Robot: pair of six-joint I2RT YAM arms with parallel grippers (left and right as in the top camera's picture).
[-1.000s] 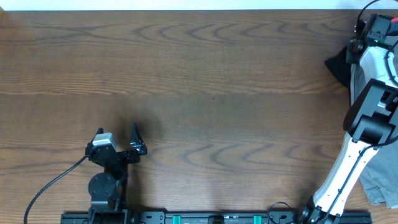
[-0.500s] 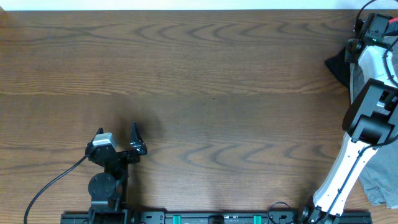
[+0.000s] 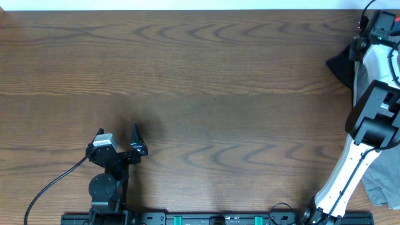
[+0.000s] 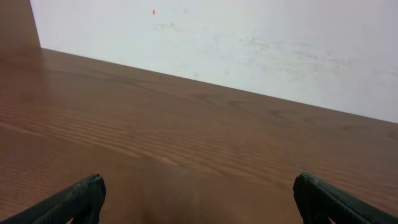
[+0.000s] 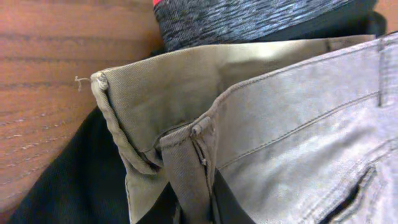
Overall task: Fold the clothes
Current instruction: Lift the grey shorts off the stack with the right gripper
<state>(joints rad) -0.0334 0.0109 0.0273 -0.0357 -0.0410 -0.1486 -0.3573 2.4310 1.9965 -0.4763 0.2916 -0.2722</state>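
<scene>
A pile of clothes lies at the table's far right edge. In the right wrist view I see grey shorts (image 5: 298, 124) with a waistband, a beige piece (image 5: 161, 93) under them, a black piece (image 5: 62, 180) and a red-grey piece (image 5: 249, 18). My right gripper (image 5: 193, 210) is down in the pile, with a fold of the grey shorts' waistband pinched between its dark fingers (image 5: 235, 208). In the overhead view it (image 3: 377, 28) is at the far right corner beside black cloth (image 3: 340, 62). My left gripper (image 3: 134, 142) is open and empty at the near left, its fingertips (image 4: 81, 199) wide apart.
More grey cloth (image 3: 382, 182) lies at the near right edge, partly under the right arm. The brown wooden table (image 3: 206, 94) runs to a white wall (image 4: 249, 43) at the back. A black cable (image 3: 50, 187) runs off the left arm's wrist.
My right gripper has shifted slightly toward the far right corner. The left arm has not moved.
</scene>
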